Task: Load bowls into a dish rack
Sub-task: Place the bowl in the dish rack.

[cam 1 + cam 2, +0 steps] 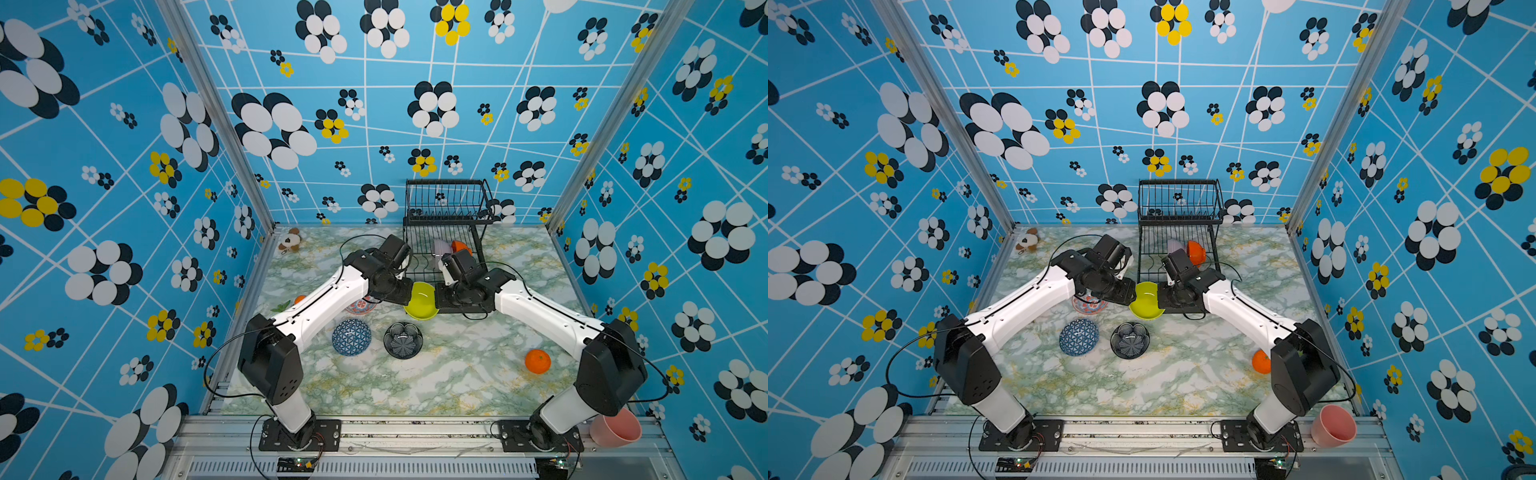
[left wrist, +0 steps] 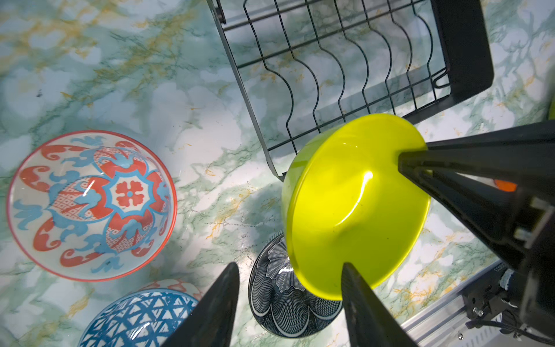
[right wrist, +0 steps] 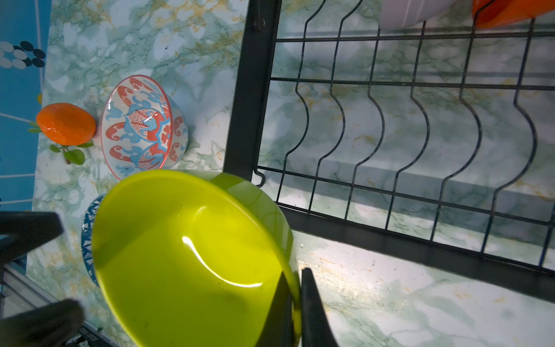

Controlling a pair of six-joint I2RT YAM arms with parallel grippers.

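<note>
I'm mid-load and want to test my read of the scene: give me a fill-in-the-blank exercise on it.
The right gripper is shut on the lime-green bowl; the left gripper has its jaws ____.
The dish rack already holds ____ plain bowls.
On the table sit ____ patterned bowls.
Missing words: open; two; three.

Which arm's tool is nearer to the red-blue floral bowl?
Left. The left tool is open at the rim of the lime-green bowl, on the side toward the red-blue floral bowl; the right tool grips the opposite rim, farther away.
</note>
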